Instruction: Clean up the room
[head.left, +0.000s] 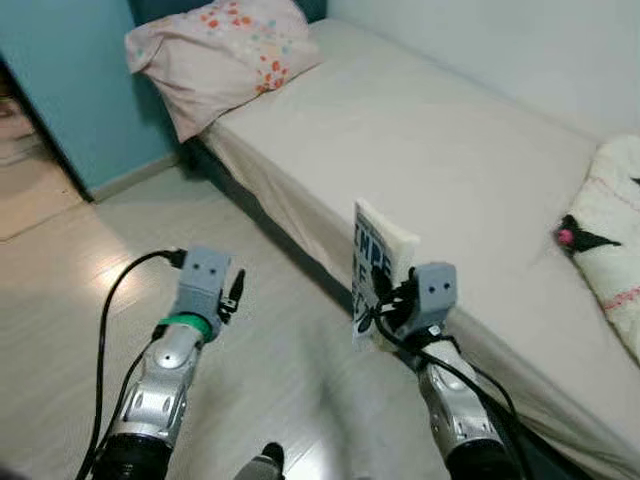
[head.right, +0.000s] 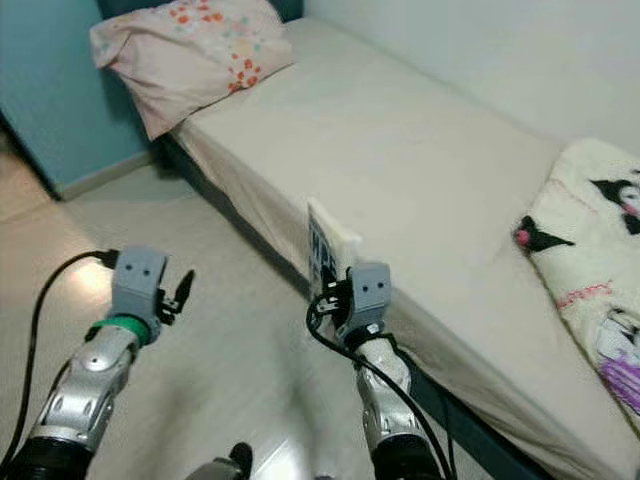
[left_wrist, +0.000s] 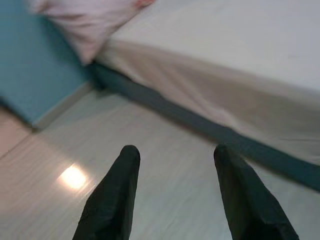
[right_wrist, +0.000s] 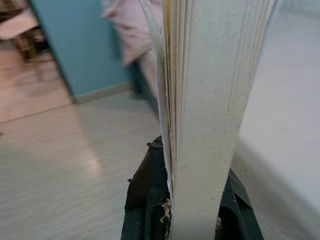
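The right gripper (head.left: 385, 300) has its jaws clamped on a thick paperback book (head.left: 378, 262), held upright just beside the bed (head.left: 440, 150) edge; judging by this, the tidy-up is midway, the book not yet put away. The left gripper (left_wrist: 172, 192) hangs with jaws spread, holding nothing, over the pale, smooth plank floor (head.left: 270, 350), beside the soft beige sheet.

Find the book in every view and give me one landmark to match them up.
Left eye view: book upright in the right pincer, at the bed's near edge.
Right eye view: book just left of centre, above the same pincer.
Left wrist view: no book; the open left pincer over floor.
Right wrist view: book edge-on, clamped.
Shared landmark: floral pillow.
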